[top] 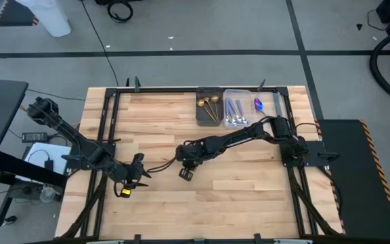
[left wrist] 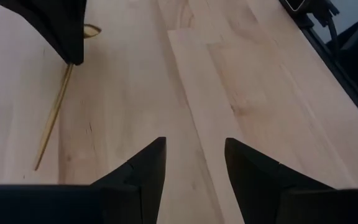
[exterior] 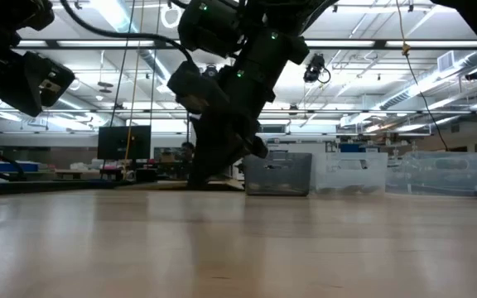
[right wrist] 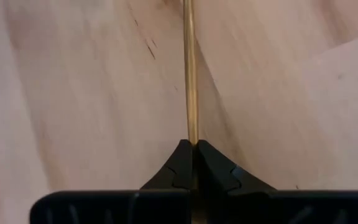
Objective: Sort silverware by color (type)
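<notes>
Wooden table [top: 249, 190]; right tool [right wrist: 193, 149] clamps gold utensil [right wrist: 190, 74]; workshop behind.

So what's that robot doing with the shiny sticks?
It is sorting silverware by color. The right gripper has its fingers shut on a thin gold utensil in the middle of the table. Other gold pieces already lie in the dark bin, silver-blue ones in the clear bin beside it. The left gripper waits open nearby.

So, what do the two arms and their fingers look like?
Both arms are dark, jointed and slim, with black cables along them. The left gripper has a small yellow-orange marking near its tip. Its fingers are black, wedge-shaped and pointed. The right gripper has black fingers with notched inner edges.
</notes>
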{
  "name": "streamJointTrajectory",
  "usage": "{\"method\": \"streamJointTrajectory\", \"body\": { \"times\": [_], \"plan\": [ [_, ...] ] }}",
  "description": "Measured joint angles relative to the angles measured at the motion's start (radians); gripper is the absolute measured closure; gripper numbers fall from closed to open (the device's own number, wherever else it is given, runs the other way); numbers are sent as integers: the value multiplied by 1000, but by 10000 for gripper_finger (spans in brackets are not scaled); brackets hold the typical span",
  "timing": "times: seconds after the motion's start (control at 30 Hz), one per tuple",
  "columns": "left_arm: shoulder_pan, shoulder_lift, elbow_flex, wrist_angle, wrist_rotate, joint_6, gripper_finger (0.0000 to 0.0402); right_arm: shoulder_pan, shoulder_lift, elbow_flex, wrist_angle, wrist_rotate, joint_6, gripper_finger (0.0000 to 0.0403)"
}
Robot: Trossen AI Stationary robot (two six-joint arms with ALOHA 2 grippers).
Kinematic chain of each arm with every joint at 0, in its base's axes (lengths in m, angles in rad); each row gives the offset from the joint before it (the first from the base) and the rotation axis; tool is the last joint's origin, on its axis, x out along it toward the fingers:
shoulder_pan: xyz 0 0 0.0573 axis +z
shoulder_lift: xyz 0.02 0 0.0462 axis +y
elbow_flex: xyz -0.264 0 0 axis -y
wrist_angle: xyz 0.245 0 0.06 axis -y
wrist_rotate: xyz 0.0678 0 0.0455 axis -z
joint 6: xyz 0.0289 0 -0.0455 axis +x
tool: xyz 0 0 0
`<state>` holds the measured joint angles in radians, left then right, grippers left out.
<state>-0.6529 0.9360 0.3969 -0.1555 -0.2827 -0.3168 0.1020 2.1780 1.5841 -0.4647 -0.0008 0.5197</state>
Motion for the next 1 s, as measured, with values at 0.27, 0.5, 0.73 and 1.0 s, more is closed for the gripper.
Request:
{"method": "streamJointTrajectory", "body": {
  "times": [0.27, 0.5, 0.73, 1.0],
  "plan": [
    [0, 0, 0, -5, -88, 35, 230, -1, -11, 2, 0, -20, -8, 389],
    [34, 0, 0, -7, -169, 78, 204, -1, -22, 2, -15, -37, -8, 389],
    [147, 0, 0, -8, -65, 74, 155, 10, -24, 4, -7, -62, -44, 389],
    [258, 0, 0, -12, 71, 79, 164, 40, -24, 7, -13, -20, -114, 389]
  ]
}}
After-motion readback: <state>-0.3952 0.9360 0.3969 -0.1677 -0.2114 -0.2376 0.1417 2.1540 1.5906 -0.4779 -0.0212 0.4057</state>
